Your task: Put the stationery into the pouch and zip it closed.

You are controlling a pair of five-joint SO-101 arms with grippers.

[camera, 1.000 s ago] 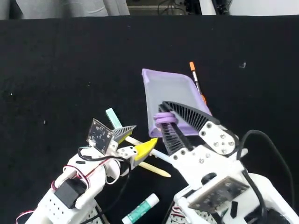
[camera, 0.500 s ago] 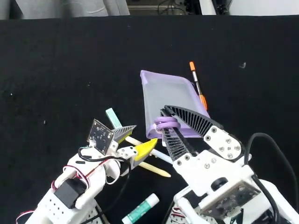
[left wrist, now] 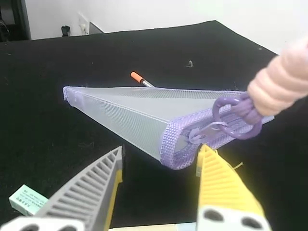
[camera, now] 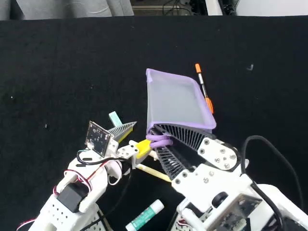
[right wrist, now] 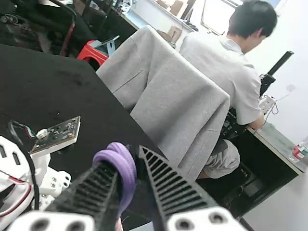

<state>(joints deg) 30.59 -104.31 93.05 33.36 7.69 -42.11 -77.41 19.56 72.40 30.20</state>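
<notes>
The purple mesh pouch (camera: 175, 103) tilts up at its near end, hanging by a purple coiled loop (camera: 159, 140) on its zipper pull. My right gripper (camera: 162, 138) is shut on that loop (right wrist: 118, 168), black fingers pinching it. My left gripper (camera: 131, 138) is open just left of the pouch's raised end; its grey finger (left wrist: 91, 192) and yellow finger (left wrist: 221, 192) flank the pouch's corner (left wrist: 180, 144). An orange pen (camera: 202, 86) lies by the pouch's far right edge. A mint eraser (camera: 114, 118), a yellow pencil (camera: 155, 173) and a glue stick (camera: 144, 217) lie near the arms.
Black cloth (camera: 72, 67) covers the table, with open room at the left and the back. Both arm bases crowd the front edge. A grey-covered chair (right wrist: 168, 101) stands beyond the table.
My right gripper has shifted the loop a little left, and the pouch still tilts up. My left gripper has shifted slightly left and away, closer to the pouch's corner.
</notes>
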